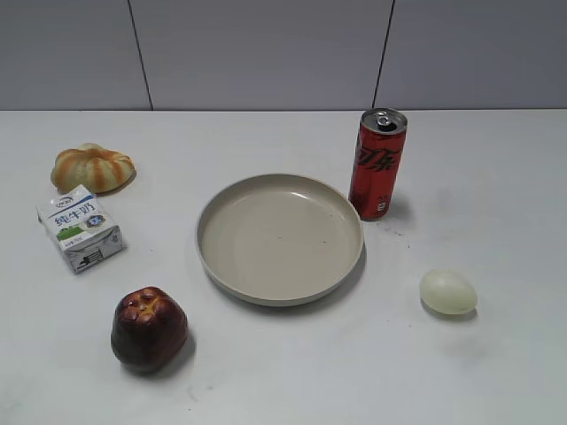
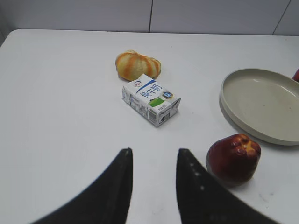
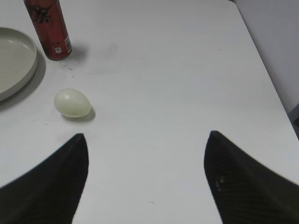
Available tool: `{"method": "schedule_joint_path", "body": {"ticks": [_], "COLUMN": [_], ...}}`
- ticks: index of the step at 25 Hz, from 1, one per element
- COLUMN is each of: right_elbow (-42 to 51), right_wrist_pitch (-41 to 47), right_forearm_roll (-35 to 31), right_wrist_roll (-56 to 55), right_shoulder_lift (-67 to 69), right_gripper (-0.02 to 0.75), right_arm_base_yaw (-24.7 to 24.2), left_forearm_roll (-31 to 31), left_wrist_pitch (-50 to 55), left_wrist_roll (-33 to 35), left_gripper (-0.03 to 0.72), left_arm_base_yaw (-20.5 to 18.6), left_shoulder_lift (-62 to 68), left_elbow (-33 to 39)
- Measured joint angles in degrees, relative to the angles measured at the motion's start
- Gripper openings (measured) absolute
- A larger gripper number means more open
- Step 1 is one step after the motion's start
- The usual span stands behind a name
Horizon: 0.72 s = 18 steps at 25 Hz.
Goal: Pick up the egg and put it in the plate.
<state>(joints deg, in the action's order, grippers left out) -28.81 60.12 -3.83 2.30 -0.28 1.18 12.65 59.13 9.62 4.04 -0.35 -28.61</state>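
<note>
The pale cream egg (image 1: 448,291) lies on the white table to the right of the beige plate (image 1: 280,237); the egg also shows in the right wrist view (image 3: 72,102), ahead and left of my jaws. The plate is empty; its rim shows in the left wrist view (image 2: 261,105) and the right wrist view (image 3: 18,65). My right gripper (image 3: 147,140) is wide open and empty above bare table. My left gripper (image 2: 154,154) is open and empty, near the apple. Neither gripper shows in the exterior view.
A red soda can (image 1: 377,163) stands just right of the plate's far edge. A dark red apple (image 1: 148,328), a milk carton (image 1: 79,227) and a ribbed tan bun (image 1: 92,167) sit to the left. The table's right edge (image 3: 271,84) is near.
</note>
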Motion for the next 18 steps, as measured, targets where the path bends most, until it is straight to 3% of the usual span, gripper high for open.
{"method": "schedule_joint_path", "body": {"ticks": [13,18], "right_elbow": [0.0,-1.7], "right_wrist_pitch": [-0.3,-5.7], "right_forearm_roll": [0.0,-1.0], "right_wrist_roll": [0.6,5.2], "right_shoulder_lift": [1.0,9.0], "right_gripper": [0.584,0.584], "right_arm_base_yaw": [0.0,0.0], "left_forearm_roll": [0.0,0.0], "left_wrist_pitch": [0.0,0.0], "left_wrist_roll": [0.1,0.1], "left_gripper": [0.232,0.232], "left_arm_base_yaw": [0.0,0.0], "left_shoulder_lift": [0.0,0.0], "left_elbow": [0.0,0.0]}}
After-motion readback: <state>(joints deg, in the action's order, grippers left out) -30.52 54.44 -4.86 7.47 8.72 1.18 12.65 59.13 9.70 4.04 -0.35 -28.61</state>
